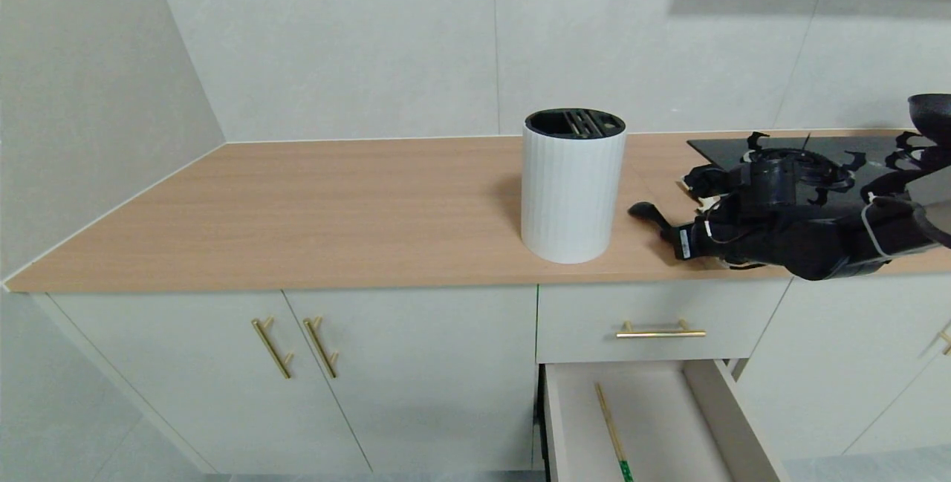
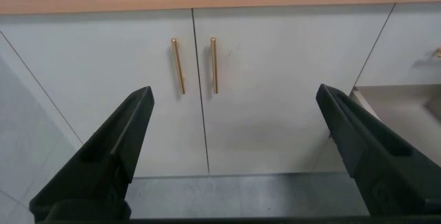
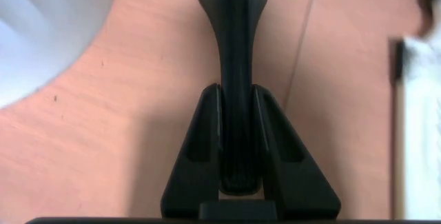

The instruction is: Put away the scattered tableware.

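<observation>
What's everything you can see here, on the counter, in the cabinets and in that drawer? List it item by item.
counter: one, light wood, along the tiled wall
holder: one, white with a black slotted top, upright on the counter
black-handled utensil: one, just right of the holder, its far end hidden
hob: one, black, right end of the counter
pot: one, black, on the hob at the far right
cabinet doors: four, white with gold handles, under the counter
open drawer: one, white, pulled out
chopsticks: number unclear, wood with a green tip, in the open drawer
left gripper: open, facing the cabinet doors
right gripper: shut on the utensil's handle

Right arm (image 1: pixel 817 244) blk w/ white band (image 1: pixel 871 233); left gripper (image 2: pixel 233 93) blk, wedge-shaped.
</observation>
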Controlling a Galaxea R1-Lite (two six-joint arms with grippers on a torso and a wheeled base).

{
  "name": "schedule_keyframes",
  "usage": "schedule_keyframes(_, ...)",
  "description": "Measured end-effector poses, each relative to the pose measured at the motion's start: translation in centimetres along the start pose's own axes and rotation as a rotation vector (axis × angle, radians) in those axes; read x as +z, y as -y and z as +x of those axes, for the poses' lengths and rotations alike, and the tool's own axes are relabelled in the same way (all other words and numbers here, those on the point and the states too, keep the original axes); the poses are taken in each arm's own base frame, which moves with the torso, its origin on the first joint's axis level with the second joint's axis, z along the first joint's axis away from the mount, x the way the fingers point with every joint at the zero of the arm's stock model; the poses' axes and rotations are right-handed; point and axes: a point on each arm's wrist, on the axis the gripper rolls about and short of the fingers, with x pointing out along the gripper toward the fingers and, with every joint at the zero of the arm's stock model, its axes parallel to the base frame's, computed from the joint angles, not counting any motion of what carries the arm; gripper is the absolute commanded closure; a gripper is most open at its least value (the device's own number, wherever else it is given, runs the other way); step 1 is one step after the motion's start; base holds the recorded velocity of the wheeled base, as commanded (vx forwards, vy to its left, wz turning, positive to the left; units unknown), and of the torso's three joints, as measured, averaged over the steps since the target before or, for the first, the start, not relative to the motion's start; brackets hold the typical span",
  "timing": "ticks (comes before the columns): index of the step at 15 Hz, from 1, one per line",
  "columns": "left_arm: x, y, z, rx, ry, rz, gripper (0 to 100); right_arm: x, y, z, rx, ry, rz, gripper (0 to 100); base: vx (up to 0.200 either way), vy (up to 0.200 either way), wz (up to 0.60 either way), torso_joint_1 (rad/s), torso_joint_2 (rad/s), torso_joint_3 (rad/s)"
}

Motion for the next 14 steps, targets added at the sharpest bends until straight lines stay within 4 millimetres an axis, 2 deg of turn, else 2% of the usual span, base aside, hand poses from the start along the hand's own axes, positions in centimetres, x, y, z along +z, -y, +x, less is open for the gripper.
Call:
schedule_keyframes(3, 0.0, 0.0, 0.0, 0.000, 0.000, 0.000, 0, 1.1, -0.8, -3.3, -0.018, -0.111, 0.106, 100, 0.000, 0.000, 0.00, 0.000, 0.00, 0.000)
schedule_keyframes(7, 0.0, 0.0, 0.0, 0.000, 0.000, 0.000, 0, 3.4, -3.0, -11.1, 0.003, -0.160, 0.206, 100, 0.000, 0.000, 0.00, 0.000, 0.00, 0.000)
schedule_keyframes(10, 0.0, 0.0, 0.0, 0.000, 0.000, 0.000, 0, 2.4, -4.4, -16.9, -0.019, -0.166, 0.223, 100, 0.000, 0.000, 0.00, 0.000, 0.00, 0.000)
schedule_keyframes(12, 0.0, 0.0, 0.0, 0.000, 0.000, 0.000, 0, 1.3, -4.9, -19.3, -0.032, -0.160, 0.219, 100, 0.000, 0.000, 0.00, 0.000, 0.00, 0.000)
schedule_keyframes(14, 0.0, 0.0, 0.0, 0.000, 0.000, 0.000, 0, 0.3, -5.1, -20.7, -0.028, -0.156, 0.215, 100, 0.000, 0.000, 0.00, 0.000, 0.00, 0.000)
